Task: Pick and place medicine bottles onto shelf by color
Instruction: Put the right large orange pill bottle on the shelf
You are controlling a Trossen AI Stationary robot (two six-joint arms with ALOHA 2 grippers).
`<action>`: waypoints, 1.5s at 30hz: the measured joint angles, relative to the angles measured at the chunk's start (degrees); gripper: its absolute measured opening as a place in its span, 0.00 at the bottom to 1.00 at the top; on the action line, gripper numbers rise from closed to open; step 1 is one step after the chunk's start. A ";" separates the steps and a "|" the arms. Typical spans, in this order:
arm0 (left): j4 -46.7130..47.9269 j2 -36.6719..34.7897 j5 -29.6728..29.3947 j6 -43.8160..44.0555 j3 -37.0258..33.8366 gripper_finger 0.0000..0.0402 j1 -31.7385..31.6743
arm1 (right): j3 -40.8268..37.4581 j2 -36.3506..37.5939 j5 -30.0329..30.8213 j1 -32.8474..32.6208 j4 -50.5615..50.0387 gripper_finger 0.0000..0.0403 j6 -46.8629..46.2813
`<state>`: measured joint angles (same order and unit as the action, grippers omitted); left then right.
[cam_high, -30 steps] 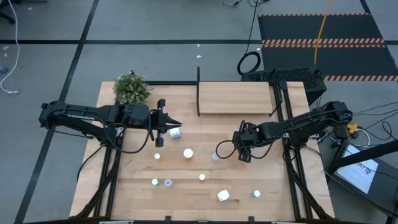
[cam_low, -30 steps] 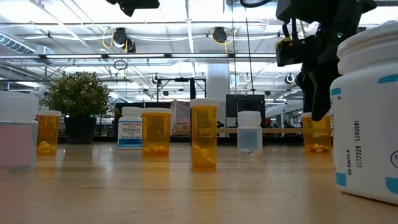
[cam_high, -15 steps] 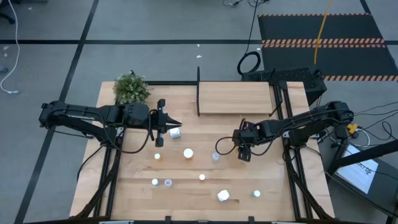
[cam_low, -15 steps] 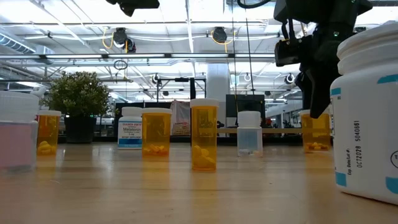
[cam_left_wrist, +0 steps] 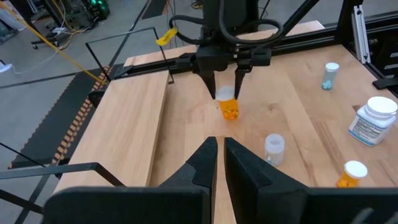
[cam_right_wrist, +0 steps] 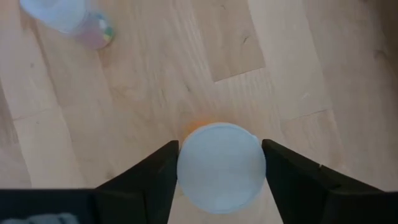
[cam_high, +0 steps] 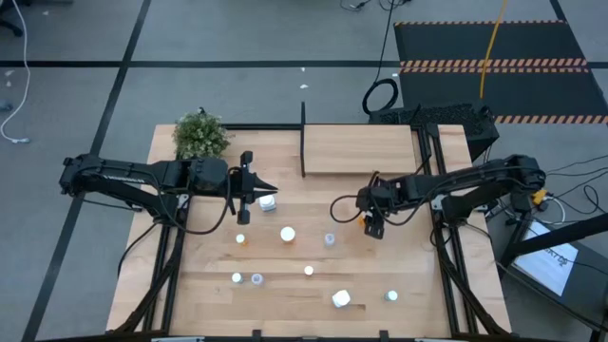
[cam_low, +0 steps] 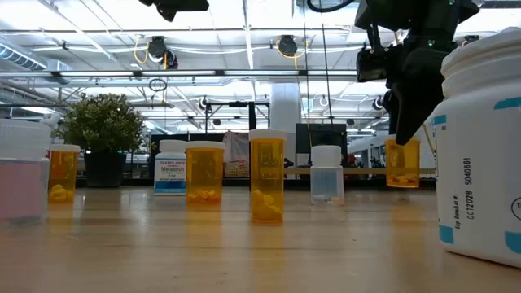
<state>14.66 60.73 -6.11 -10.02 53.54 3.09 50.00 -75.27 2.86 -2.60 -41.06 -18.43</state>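
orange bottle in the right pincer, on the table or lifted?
Lifted. In the low view the orange bottle hangs clear above the table, upright, with the right pincer closed on its cap.

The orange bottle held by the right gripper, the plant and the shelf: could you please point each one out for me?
orange bottle (cam_left_wrist: 228, 109): left wrist view, on its orange body below the cap.
plant (cam_high: 201, 135): high view, middle of the foliage.
shelf (cam_high: 361, 150): high view, bare middle of the board.
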 joint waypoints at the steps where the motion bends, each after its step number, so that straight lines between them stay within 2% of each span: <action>1: -0.02 0.00 -0.01 -0.01 0.00 0.08 0.00 | 0.10 0.34 -1.28 0.52 -0.46 0.52 0.36; 3: -0.15 0.00 -0.02 -0.02 0.00 0.08 -0.02 | 1.58 0.73 -3.02 1.76 -2.58 0.51 1.09; 10: -1.59 0.00 -0.01 -0.02 0.00 0.08 -0.02 | 12.05 0.95 -2.81 7.01 -10.38 0.52 7.74; 19: -1.47 0.00 -0.02 0.07 0.00 0.08 -0.02 | 21.88 0.95 -2.70 18.19 -11.04 0.52 18.79; 35: -1.27 0.00 0.00 -0.03 0.00 0.08 -0.02 | 22.71 0.90 -2.93 39.84 -10.82 0.53 31.74; 45: -1.49 0.00 -0.01 -0.36 0.00 0.08 -0.01 | 22.78 0.88 -3.16 49.12 -9.71 0.53 37.95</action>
<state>13.17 60.73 -6.12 -10.38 53.54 3.08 72.78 -74.39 -0.30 46.52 -50.76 19.52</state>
